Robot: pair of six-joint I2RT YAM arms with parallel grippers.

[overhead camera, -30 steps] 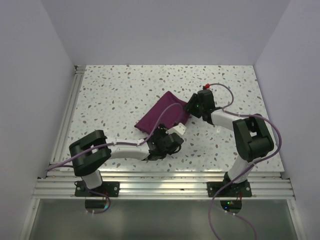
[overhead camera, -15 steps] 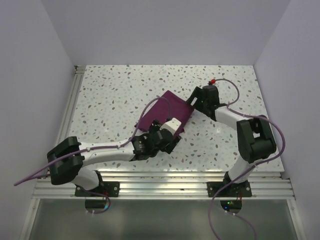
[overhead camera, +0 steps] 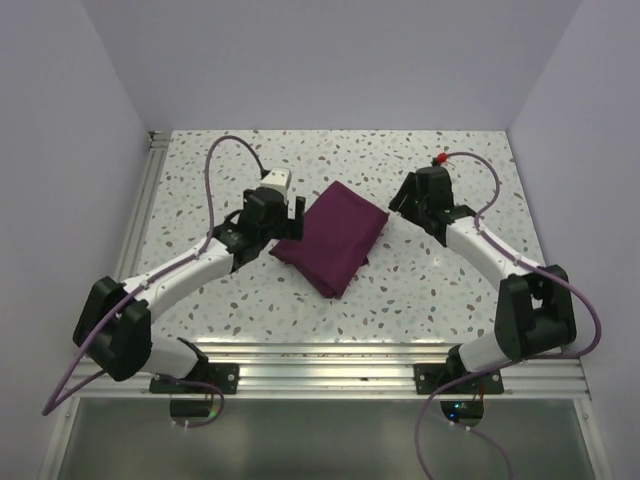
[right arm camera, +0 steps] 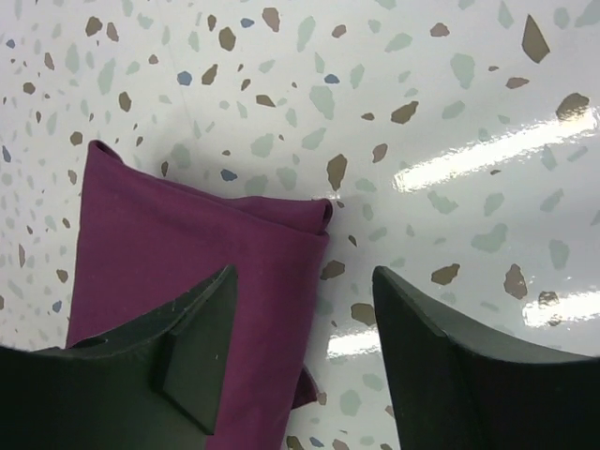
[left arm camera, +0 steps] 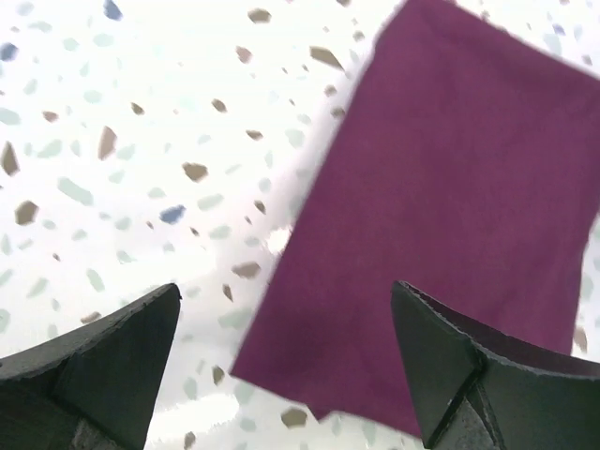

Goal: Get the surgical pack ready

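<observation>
The surgical pack [overhead camera: 332,236] is a folded deep purple cloth bundle lying flat in the middle of the speckled table. It also shows in the left wrist view [left arm camera: 441,206] and the right wrist view [right arm camera: 187,253]. No steel tray shows. My left gripper [overhead camera: 289,215] is open and empty, hovering over the pack's left edge [left arm camera: 286,309]. My right gripper [overhead camera: 400,205] is open and empty, at the pack's right corner [right arm camera: 305,309], one finger over the cloth and one over the bare table.
The speckled white table [overhead camera: 450,290] is walled by pale panels at the left, back and right. An aluminium rail [overhead camera: 330,370] runs along the near edge, by both arm bases. Purple cables loop from both arms.
My left arm swung from the pack's near side up to its left edge. My right gripper drew back to the right. The pack lies much as before.
</observation>
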